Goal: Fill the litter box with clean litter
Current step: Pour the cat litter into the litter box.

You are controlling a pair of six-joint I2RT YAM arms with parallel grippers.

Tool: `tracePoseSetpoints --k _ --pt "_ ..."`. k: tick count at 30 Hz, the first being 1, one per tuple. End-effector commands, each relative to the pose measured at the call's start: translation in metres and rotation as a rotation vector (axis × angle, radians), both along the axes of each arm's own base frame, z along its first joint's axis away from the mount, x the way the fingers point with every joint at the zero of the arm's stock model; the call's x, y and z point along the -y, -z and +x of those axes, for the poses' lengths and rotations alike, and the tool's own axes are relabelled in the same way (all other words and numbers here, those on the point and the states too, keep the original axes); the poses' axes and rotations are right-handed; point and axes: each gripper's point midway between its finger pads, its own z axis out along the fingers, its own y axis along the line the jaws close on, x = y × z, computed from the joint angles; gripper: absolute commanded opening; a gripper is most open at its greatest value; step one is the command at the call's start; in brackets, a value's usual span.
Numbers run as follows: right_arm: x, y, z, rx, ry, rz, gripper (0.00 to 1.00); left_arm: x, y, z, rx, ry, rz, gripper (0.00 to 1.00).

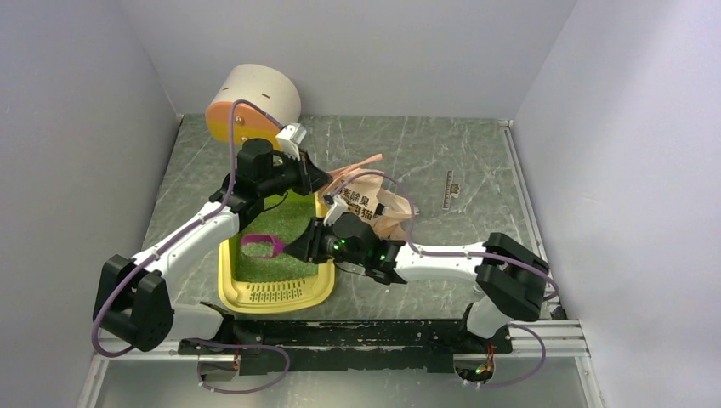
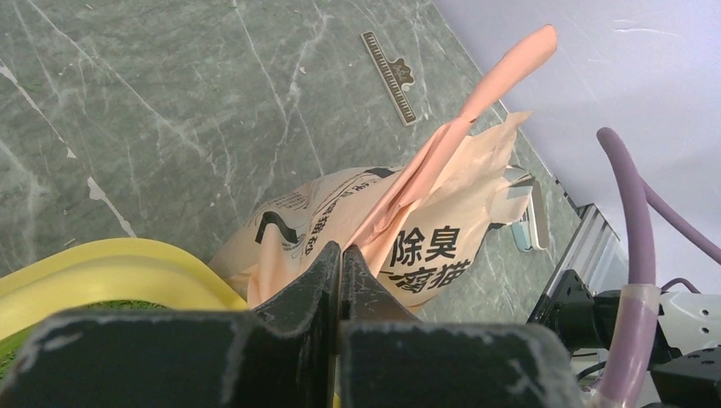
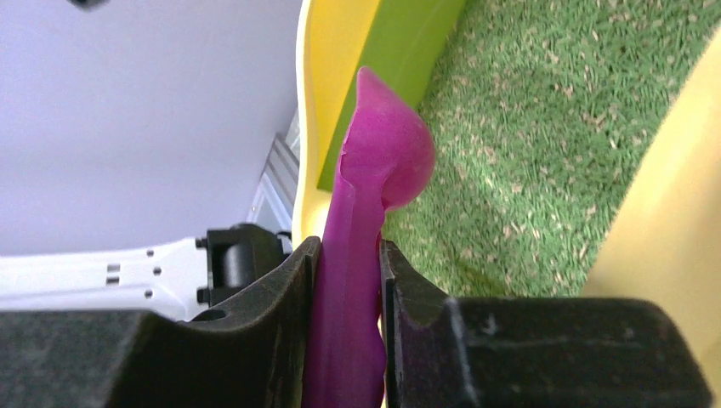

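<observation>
- On the desk (image 1: 408, 144), left of centre, straight ahead of the left arm (image 1: 183, 238): litter box (image 1: 228, 285) lying flat, long axis running away from the bases, slotted grille end nearest them; agree?
- Agree; clean litter (image 1: 293, 223) covers its floor from the grille up to where the left arm hides it; wrist view shows the same litter (image 3: 527, 153), speckled light and dark green, yellow rim (image 3: 327, 85) at the side
- State of the right jaws?
- Clamped on the handle of the magenta scoop (image 3: 383, 153); one pad on each side, no gap; scoop head (image 1: 261, 246) sits over the litter mid-box, nearer the left wall; right arm (image 1: 442, 255) reaches in across the right rim
- Scoop loaded?
- Cannot tell; the wrist view shows only its back, and it is too small from above
- And the left jaws?
- Together, tips touching; they hang over the box's far right corner; printed pink-beige bag (image 2: 425, 246) stands just beside that corner, crumpled, a torn strip of its top sticking up; the strip runs right down to the tips; whether any of it is pinched I cannot tell
- Bag touching the box?
- Looks pressed against the rim (image 2: 110, 263) in the left wrist view; from above the arm hides the contact
- Anything else on the desk?
- White cylinder (image 1: 255, 106) with an orange end, on its side in the far left corner; thin ruler-like strip (image 1: 451, 189) flat on the desk right of the bag, apart from it
</observation>
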Motion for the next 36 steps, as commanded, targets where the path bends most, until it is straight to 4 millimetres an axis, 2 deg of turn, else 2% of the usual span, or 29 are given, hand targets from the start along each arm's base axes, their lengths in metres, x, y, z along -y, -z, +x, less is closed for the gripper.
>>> tracePoseSetpoints --k 1,5,10,14,18,21,25,27,30,33,36 --pt "0.014 -0.013 -0.02 -0.009 -0.067 0.015 0.0 -0.004 -0.016 -0.002 0.035 0.003 -0.008 0.05" --pt "0.029 -0.011 -0.032 0.01 -0.12 -0.056 0.0 -0.005 -0.015 -0.002 0.034 0.004 0.0 0.05" --pt "0.06 -0.003 -0.034 0.047 -0.1 -0.181 0.0 -0.005 -0.017 -0.003 0.04 0.006 -0.001 0.05" --pt "0.086 -0.007 -0.017 0.091 0.03 -0.247 0.0 -0.003 -0.018 -0.002 0.041 0.009 -0.007 0.05" --pt "0.098 -0.015 0.011 0.097 0.207 -0.223 0.0 0.0 -0.019 0.0 0.041 0.022 -0.019 0.05" --pt "0.086 -0.026 0.035 0.099 0.27 -0.126 0.0 0.004 -0.017 0.001 0.031 0.038 -0.024 0.05" --pt "0.055 -0.044 0.064 0.14 0.336 -0.05 0.0 0.005 -0.018 0.003 0.03 0.045 -0.017 0.05" --pt "0.043 -0.043 0.08 0.162 0.375 -0.072 0.0 0.006 -0.02 0.005 0.035 0.044 -0.015 0.05" --pt "0.028 -0.031 0.098 0.173 0.424 -0.125 0.0 0.007 -0.022 0.007 0.037 0.044 -0.021 0.05" --pt "0.017 -0.023 0.106 0.186 0.431 -0.14 0.0 0.007 -0.021 0.008 0.033 0.045 -0.017 0.05" --pt "-0.003 -0.022 0.098 0.198 0.332 -0.115 0.0 0.006 -0.021 0.008 0.034 0.036 -0.015 0.05"
